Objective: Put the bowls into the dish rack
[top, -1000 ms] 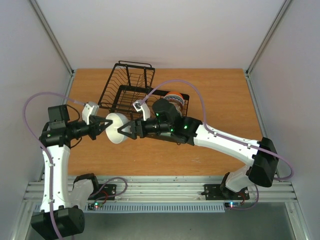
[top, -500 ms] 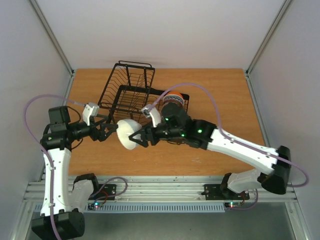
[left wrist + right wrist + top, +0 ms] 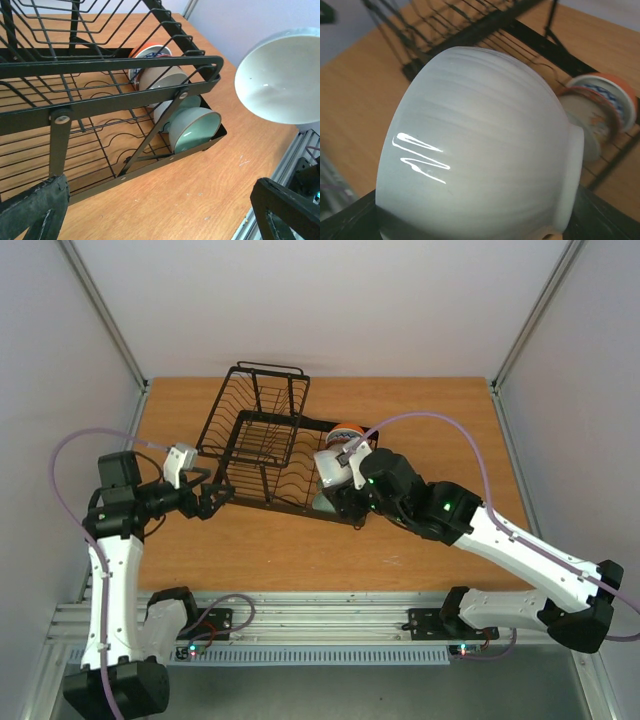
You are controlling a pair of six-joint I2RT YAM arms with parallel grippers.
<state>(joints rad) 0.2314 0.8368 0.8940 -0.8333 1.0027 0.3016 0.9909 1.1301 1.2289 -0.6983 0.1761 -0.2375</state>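
Observation:
The black wire dish rack [image 3: 252, 436] stands on the wooden table. At its right end stand an orange-rimmed bowl [image 3: 349, 432], a cream bowl [image 3: 161, 78] and a celadon bowl [image 3: 194, 131] on edge among the tines. My right gripper [image 3: 338, 482] is shut on a pale white bowl [image 3: 333, 468], held tilted just above that end of the rack. This bowl [image 3: 480, 145] fills the right wrist view and shows at the upper right of the left wrist view [image 3: 281, 76]. My left gripper [image 3: 216, 498] is open and empty, left of the rack's front rail [image 3: 110, 62].
The rack's smaller basket section [image 3: 268, 390] juts toward the back wall. Bare wood [image 3: 440, 420] lies right of the rack. An aluminium rail [image 3: 330, 615] runs along the near edge. White walls close in both sides, and purple cables loop over the arms.
My left gripper opened, let go of the white bowl and stayed about where it was. My right arm carried the bowl rightward, over the rack's right end.

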